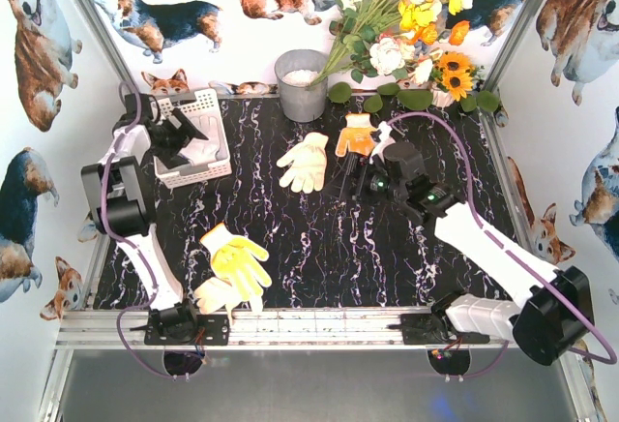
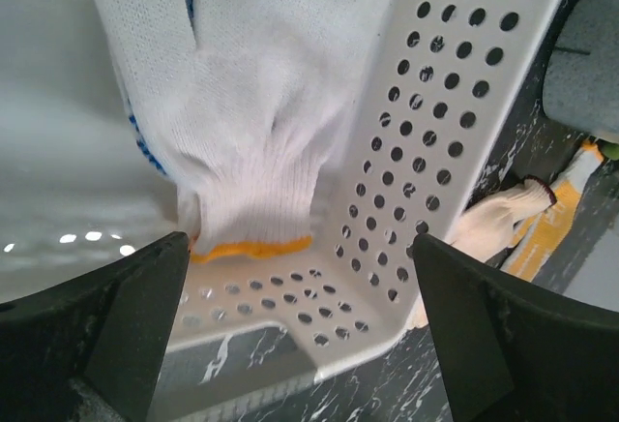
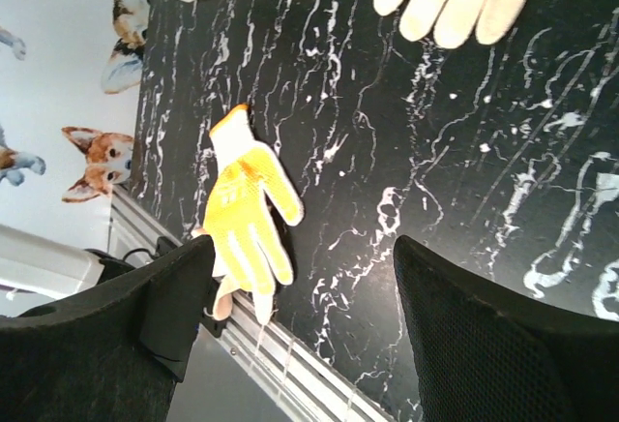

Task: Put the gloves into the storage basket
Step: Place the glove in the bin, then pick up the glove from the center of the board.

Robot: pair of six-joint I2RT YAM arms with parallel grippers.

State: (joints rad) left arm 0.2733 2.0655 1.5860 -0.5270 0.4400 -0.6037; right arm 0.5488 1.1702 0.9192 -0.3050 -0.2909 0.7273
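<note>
While the left gripper (image 2: 298, 248) and right gripper (image 3: 305, 248) hang with fingers spread, a white glove (image 2: 251, 122) with an orange-edged cuff lies in the basket (image 2: 426, 132) at the far left corner of the worktop (image 1: 329, 238), lengthwise along its wall, cuff toward the left gripper.

Overhead camera looks down; right wrist camera shares its yellow glove (image 1: 237, 259).

Grey bucket (image 1: 302, 83) (perhaps holding something white), flower bouquet (image 1: 406, 25), marbled table (image 1: 338, 238)

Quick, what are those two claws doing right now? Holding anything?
Left gripper: open, empty, above the white orange-cuffed knit glove in the white perforated plastic basket.
Right gripper: open, holding nothing.
</note>
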